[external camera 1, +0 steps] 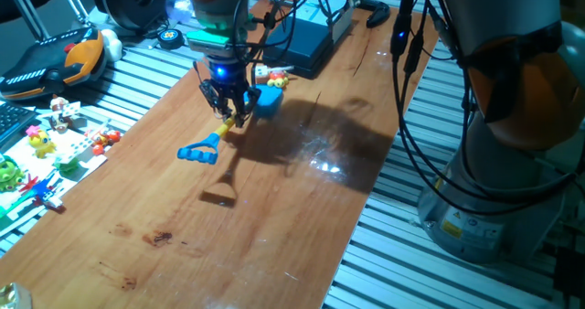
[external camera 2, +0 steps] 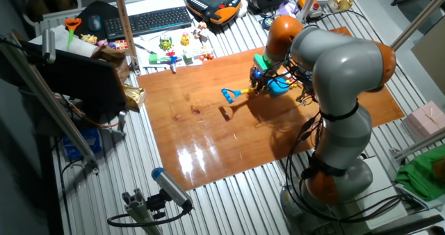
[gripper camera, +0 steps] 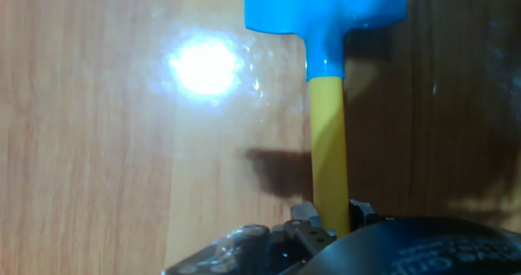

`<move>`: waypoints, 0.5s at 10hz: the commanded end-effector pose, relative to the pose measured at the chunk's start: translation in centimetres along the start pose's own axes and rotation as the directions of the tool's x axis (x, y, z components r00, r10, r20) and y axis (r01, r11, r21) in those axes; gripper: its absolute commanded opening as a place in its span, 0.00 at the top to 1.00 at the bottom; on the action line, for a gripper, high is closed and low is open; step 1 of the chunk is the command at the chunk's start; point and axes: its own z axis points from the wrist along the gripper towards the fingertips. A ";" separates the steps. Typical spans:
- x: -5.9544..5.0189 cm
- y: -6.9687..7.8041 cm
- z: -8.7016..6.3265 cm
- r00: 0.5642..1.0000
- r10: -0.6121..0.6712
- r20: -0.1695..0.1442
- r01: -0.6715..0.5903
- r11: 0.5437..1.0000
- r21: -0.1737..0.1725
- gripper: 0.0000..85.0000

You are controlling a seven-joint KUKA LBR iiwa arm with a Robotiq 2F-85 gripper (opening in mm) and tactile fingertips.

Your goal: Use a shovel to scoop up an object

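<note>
The hand (external camera 1: 231,111) is clamped on the yellow shaft of the shovel (external camera 1: 219,131), holding it just above the wooden desk (external camera 1: 274,208), with the tiny yellow object (external camera 1: 275,80) near the blade's 1 o'clock.

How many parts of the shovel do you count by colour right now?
Blue: 2, the blade and the loop end
Yellow: 1, the shaft
Total: 3 parts on the one shovel
</note>
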 end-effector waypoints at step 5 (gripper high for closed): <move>-1.8 -0.8 -0.2 0.999 -0.030 -0.040 0.030 0.999 0.009 0.99</move>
